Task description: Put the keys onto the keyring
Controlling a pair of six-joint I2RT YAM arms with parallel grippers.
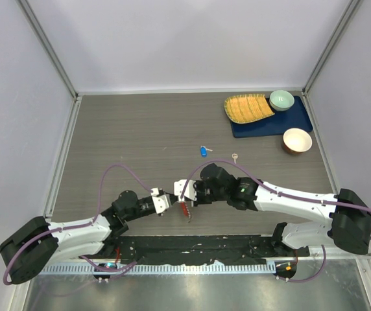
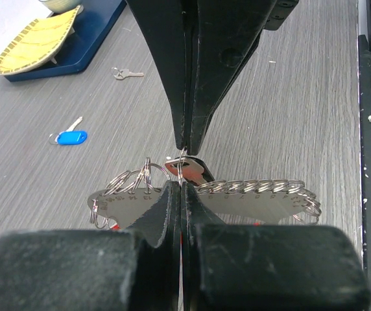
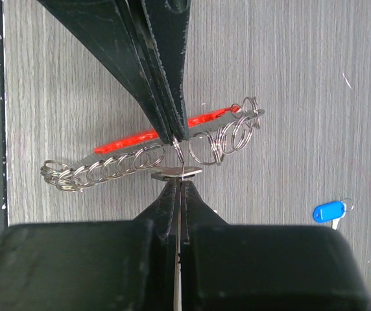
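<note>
The keyring is a silvery numbered plate (image 2: 257, 204) lined with several split rings, with a long red fob (image 3: 127, 139) behind it; it hangs between the arms (image 1: 185, 211). My left gripper (image 2: 181, 185) is shut on a split ring at the plate's middle and holds it above the table. My right gripper (image 3: 180, 183) is shut on a thin metal part of a red-headed key (image 2: 189, 170) right at the rings, tip to tip with the left gripper. A blue-headed key (image 1: 203, 151) and a plain silver key (image 1: 235, 156) lie on the table behind. I see no separate black-headed key.
A blue mat (image 1: 300, 120) at the back right carries a yellow woven plate (image 1: 247, 107) and a green bowl (image 1: 281, 100). A brown bowl (image 1: 297, 140) stands beside it. A black strip (image 1: 198, 248) runs along the near edge.
</note>
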